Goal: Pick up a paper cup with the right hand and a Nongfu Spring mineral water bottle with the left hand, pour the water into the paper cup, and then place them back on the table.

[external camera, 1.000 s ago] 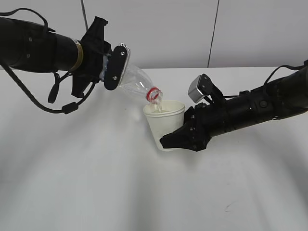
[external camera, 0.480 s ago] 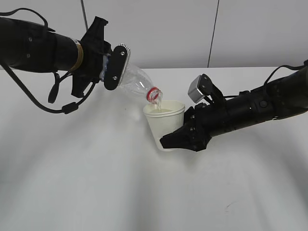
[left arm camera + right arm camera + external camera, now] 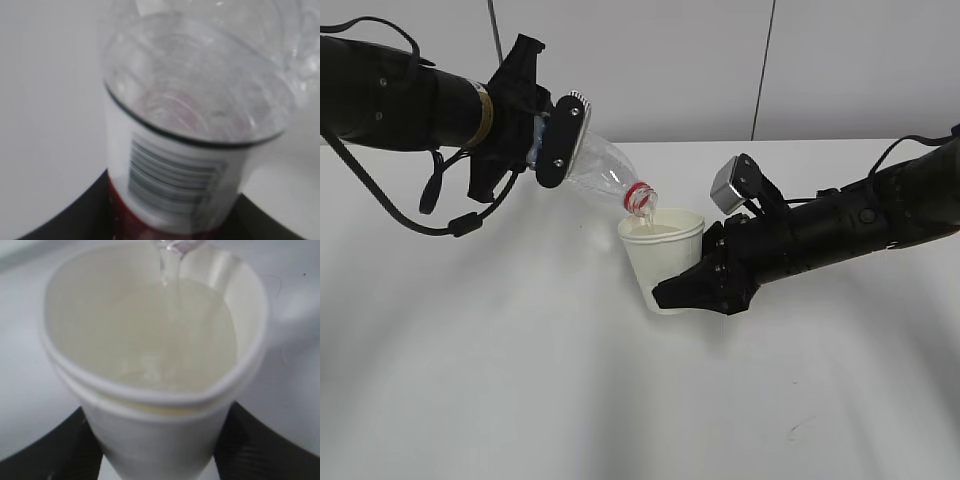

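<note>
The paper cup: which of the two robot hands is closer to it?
Right. The right gripper clamps the paper cup at its lower side. The left gripper holds the bottle, up and to the cup's left.

We see the tall clear plastic bottle (image 3: 600,168) tilted at upper left, clamped in the black gripper with the yellow band (image 3: 548,140), its mouth just above the small tapered paper cup (image 3: 663,260). The plain black gripper (image 3: 705,285) grips that cup from the right, above the flat tabletop (image 3: 520,380). Clear liquid (image 3: 165,335) sits in the cup.
</note>
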You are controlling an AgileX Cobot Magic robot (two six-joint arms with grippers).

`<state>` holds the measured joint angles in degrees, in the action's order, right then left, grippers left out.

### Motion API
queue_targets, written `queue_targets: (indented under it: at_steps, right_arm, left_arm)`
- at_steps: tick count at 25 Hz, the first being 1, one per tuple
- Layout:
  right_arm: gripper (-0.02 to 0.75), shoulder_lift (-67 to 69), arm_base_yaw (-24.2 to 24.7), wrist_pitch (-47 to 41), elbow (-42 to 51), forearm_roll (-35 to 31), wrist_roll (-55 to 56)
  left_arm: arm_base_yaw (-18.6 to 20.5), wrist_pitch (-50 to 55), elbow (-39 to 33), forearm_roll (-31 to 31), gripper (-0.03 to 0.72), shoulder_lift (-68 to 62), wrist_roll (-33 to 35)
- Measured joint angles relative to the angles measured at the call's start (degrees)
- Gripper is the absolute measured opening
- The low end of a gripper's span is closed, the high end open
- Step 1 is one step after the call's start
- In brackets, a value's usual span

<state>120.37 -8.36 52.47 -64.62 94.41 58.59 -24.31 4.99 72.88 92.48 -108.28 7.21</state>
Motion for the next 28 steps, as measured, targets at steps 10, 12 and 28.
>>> queue_targets:
  at_steps: [10,12,28]
  right_arm:
    - [0.435,0.0,0.0,0.0,0.0,0.0,0.0]
    - [0.435,0.0,0.0,0.0,0.0,0.0,0.0]
    - [0.435,0.0,0.0,-0.2,0.0,-6.7,-9.2]
  left_arm:
    - [0.0,0.0,0.0,0.3,0.301,0.0,0.0]
    - [0.0,0.0,0.0,0.3,0.301,0.0,0.0]
    - [0.0,-3.0,0.0,-0.4,0.3,0.0,-14.4]
